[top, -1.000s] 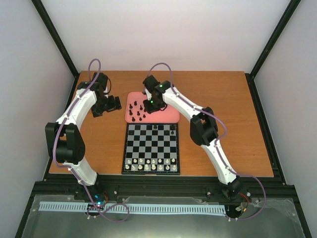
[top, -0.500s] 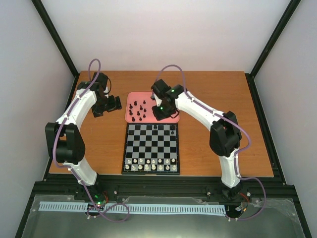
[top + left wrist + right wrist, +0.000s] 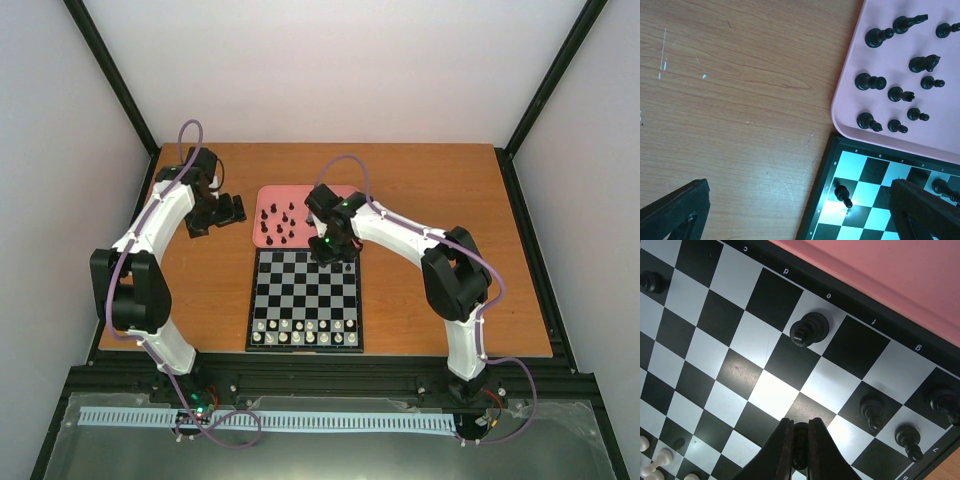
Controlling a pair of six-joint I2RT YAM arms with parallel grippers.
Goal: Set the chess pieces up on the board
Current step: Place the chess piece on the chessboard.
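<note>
Wooden table [image 3: 430, 200], from above: sets right gripper [image 3: 335, 250] at board's [image 3: 305, 300] far rows, just off the tray [image 3: 262, 240] of black pieces [image 3: 280, 222], left gripper [image 3: 232, 208] by the tray's left end. From left wrist: spread wide on nothing, overlooking a placed pawn [image 3: 842, 193], probably awaiting its turn. From right wrist: pinched on a dark piece [image 3: 800, 445] above squares beside two pawns [image 3: 872, 410], apparently to extend that row.

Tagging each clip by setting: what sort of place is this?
Most likely a lab robot cell, not a home: plain white panel walls framed by black metal struts enclose a wooden tabletop, and a white left arm and white right arm are bolted to a black metal rail at its near edge.
</note>
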